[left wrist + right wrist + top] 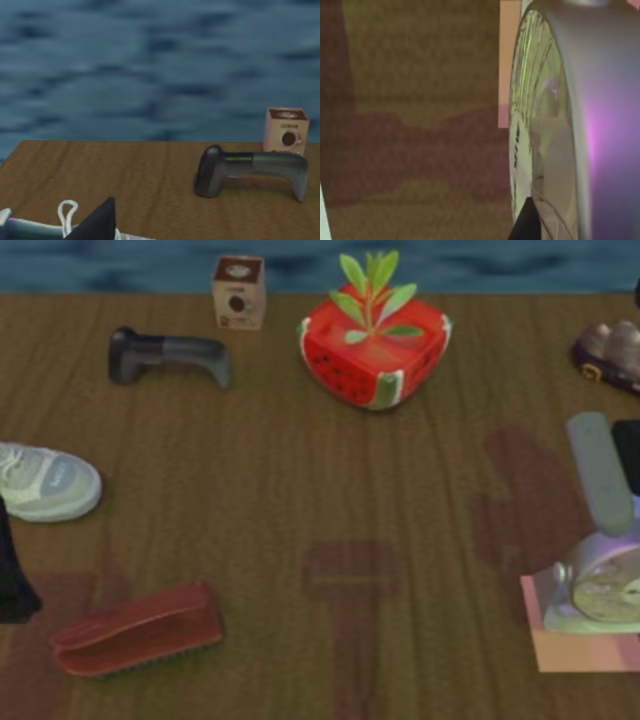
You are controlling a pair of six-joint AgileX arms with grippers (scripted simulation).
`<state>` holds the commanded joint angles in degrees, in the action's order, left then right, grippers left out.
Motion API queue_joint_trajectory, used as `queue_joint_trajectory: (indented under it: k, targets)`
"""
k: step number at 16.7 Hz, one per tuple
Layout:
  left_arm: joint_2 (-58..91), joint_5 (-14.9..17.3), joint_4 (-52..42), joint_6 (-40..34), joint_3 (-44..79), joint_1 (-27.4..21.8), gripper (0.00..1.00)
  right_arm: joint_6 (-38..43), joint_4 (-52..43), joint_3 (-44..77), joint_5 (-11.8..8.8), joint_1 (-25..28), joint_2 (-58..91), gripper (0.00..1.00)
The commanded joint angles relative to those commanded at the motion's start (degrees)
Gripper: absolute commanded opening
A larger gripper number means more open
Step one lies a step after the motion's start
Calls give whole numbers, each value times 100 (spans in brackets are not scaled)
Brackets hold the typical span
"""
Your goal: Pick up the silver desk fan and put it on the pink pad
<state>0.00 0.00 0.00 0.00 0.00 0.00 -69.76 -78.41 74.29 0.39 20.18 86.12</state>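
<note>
At top view's right edge, silver desk fan (606,590) is sitting on pink pad (580,640), right gripper (612,540) hovering above; grip unclear. Left gripper (12,580) is parked. Right wrist: fan fills view, so you're placing; next, release.

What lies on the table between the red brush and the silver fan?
Nothing: in the top view only bare wood with shadows separates the brush from the fan on the pink pad.

fan (610,590): cut off by the top view's right edge
pad (575,648): partly hidden beneath the fan, right part out of frame
right tool: hidden beyond the fan, fingers unseen
left tool (12,580): only a dark sliver beside the shoe (45,480)
</note>
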Motion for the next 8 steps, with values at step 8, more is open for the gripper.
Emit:
queue_joint_trajectory:
  k: [8]
  targets:
    - [0, 0, 0, 0, 0, 0, 100, -26, 786, -701, 1, -53, 65, 0]
